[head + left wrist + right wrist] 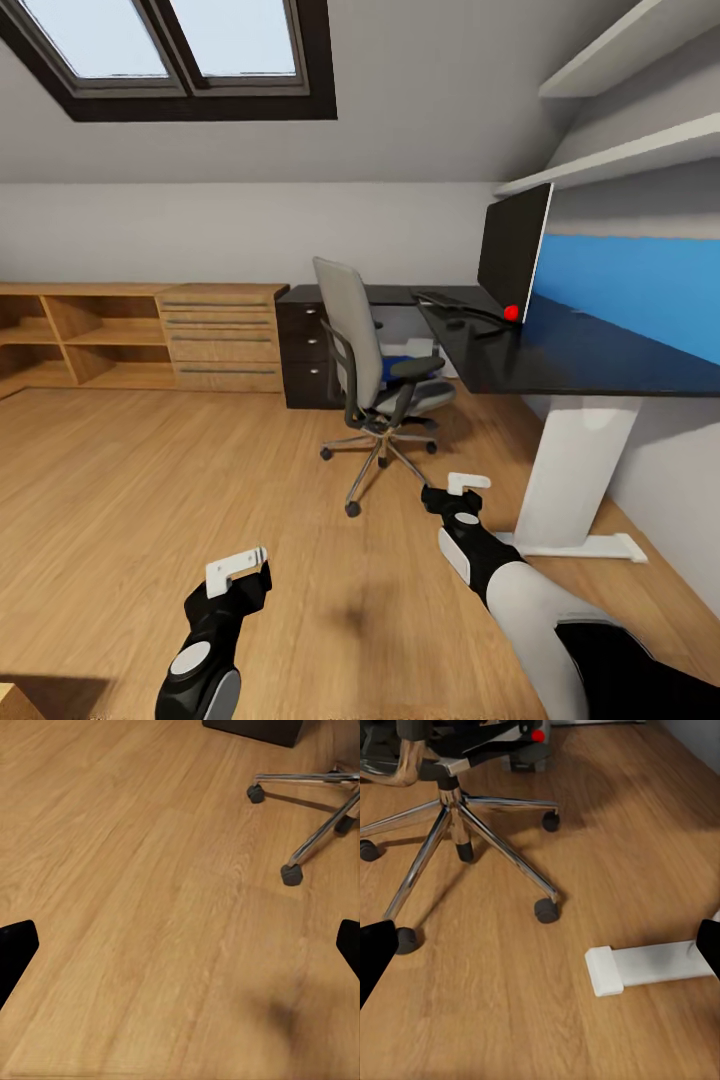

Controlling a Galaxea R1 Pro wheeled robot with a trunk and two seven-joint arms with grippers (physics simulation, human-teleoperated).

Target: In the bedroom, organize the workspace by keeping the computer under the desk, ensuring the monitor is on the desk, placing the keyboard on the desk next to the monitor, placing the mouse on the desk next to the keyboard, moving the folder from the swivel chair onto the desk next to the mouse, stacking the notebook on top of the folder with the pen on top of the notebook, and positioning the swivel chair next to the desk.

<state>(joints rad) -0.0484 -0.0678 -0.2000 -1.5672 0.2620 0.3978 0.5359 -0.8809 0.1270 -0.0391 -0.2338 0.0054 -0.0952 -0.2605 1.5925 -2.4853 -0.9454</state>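
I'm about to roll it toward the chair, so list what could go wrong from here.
1. The swivel chair stands on castors; a bump could roll it off with the blue folder on its seat.
2. The right hand hangs low near the desk's white foot and could clip it.
3. The monitor stands near the desk edge; jolting the desk may tip it.

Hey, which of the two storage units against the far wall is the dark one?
The drawer unit right behind the swivel chair, joined to the desk. The wider shelving beside it is light wood.

Glossy black desk (560, 360), chrome-legged padded swivel chair (372, 372), matt light-wood floor (150, 480).
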